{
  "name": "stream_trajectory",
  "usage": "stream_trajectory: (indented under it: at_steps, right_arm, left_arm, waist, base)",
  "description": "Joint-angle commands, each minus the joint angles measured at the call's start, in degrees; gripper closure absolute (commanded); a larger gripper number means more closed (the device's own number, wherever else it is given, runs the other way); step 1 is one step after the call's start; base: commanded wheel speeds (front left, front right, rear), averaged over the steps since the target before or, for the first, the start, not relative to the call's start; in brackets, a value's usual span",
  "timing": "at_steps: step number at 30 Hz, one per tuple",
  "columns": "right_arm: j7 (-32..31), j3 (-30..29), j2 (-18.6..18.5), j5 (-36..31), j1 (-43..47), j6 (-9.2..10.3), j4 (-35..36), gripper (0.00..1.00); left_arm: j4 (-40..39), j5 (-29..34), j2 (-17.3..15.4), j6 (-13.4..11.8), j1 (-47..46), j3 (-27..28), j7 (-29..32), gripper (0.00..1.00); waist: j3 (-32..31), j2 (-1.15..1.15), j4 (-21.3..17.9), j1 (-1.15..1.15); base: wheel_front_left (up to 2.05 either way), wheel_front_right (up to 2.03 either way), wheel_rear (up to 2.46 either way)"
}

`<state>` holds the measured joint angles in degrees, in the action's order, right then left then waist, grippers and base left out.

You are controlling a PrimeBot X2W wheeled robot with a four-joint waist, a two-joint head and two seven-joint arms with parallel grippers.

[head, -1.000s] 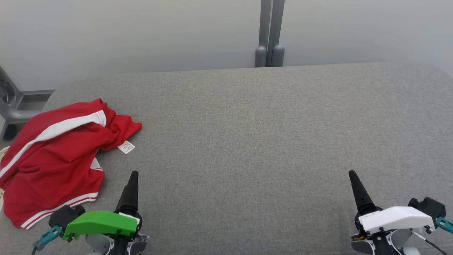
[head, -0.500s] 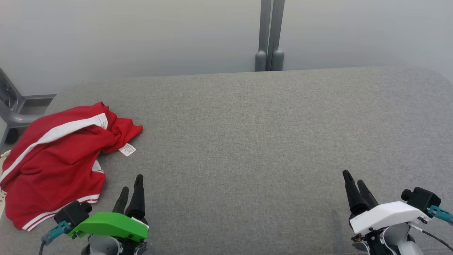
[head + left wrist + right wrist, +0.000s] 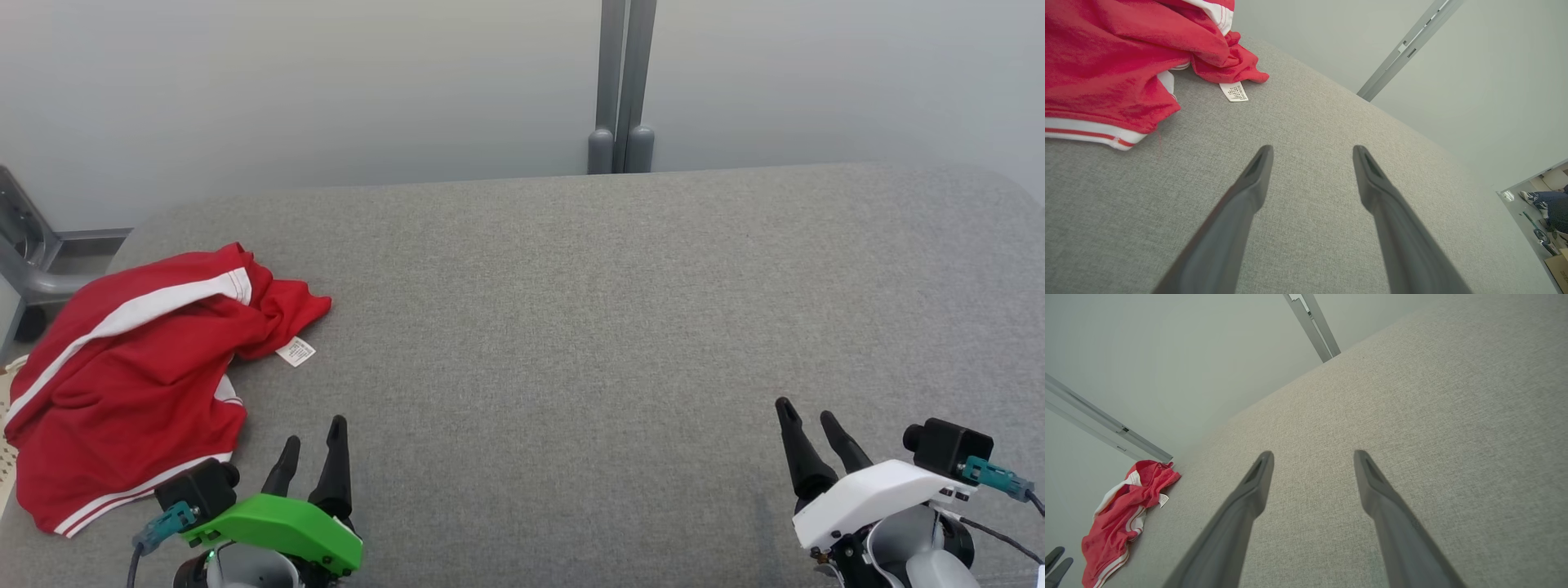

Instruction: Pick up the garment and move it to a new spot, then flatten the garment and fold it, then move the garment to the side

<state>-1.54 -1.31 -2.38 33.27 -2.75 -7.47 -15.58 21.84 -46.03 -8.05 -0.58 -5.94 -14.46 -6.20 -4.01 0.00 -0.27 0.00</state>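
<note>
Garment (image 3: 122, 384), red with white stripes, crumpled on counter (image 3: 571, 327) at far left, label (image 3: 295, 352) out. Left tool (image 3: 313, 431) wide, empty, near hem. Right tool (image 3: 807, 412) wide, empty, well apart at right.

Garment (image 3: 122, 384): soft red cloth, matt, creased, with white trim bands. Its label (image 3: 295, 352): thin white tag, woven or paper, hard to tell at this range. Tabletop (image 3: 571, 327): grey woven fabric covering, coarse, matt. Left gripper (image 3: 314, 433): smooth dark matt fingers, green plastic shell with slight sheen. Right gripper (image 3: 808, 411): same fingers, white plastic shell. Post (image 3: 620, 82): smooth grey metal.
</note>
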Motion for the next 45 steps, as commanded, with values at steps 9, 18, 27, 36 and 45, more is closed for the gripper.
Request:
stream_trajectory:
  at_steps: [9, 18, 27, 36, 45]
  right_arm:
    - [-0.78, 0.39, -0.39, -6.17, -1.41, -0.03, 0.52, 0.0]
    - [-1.19, 0.64, -0.44, -11.06, -1.98, -0.03, -0.23, 0.0]
    - [-1.39, 0.76, -0.49, -15.52, -2.6, -0.03, -1.05, 0.0]
    - [-1.39, 1.13, -0.54, -19.4, -2.92, -0.03, -1.9, 0.0]
    - [-1.28, 1.49, -0.58, -22.79, -3.35, -0.03, -2.81, 0.0]
  left_arm:
    - [0.03, 3.91, -1.14, -1.58, -0.62, -0.83, -1.55, 0.0]
    - [-0.3, 7.15, -2.25, -2.63, -1.1, -1.75, -2.11, 0.0]
    - [-1.21, 10.11, -3.28, -3.95, -1.28, -2.62, -2.59, 0.0]
    - [-1.79, 12.73, -4.08, -4.78, -1.21, -3.6, -3.13, 0.0]
    - [-2.27, 14.96, -4.72, -5.47, -0.92, -4.78, -3.56, 0.0]
  waist:
    - [-0.46, 0.0, 0.03, 0.0]
    - [-0.86, 0.0, 0.09, 0.0]
    - [-1.13, 0.0, 0.12, 0.0]
    - [-1.5, 0.0, 0.07, 0.0]
    - [-1.93, 0.0, -0.04, 0.0]
  base:
    - [0.0, 0.0, 0.0]
    - [0.0, 0.0, 0.0]
    - [0.0, 0.0, 0.0]
    - [0.0, 0.0, 0.0]
    - [0.0, 0.0, 0.0]
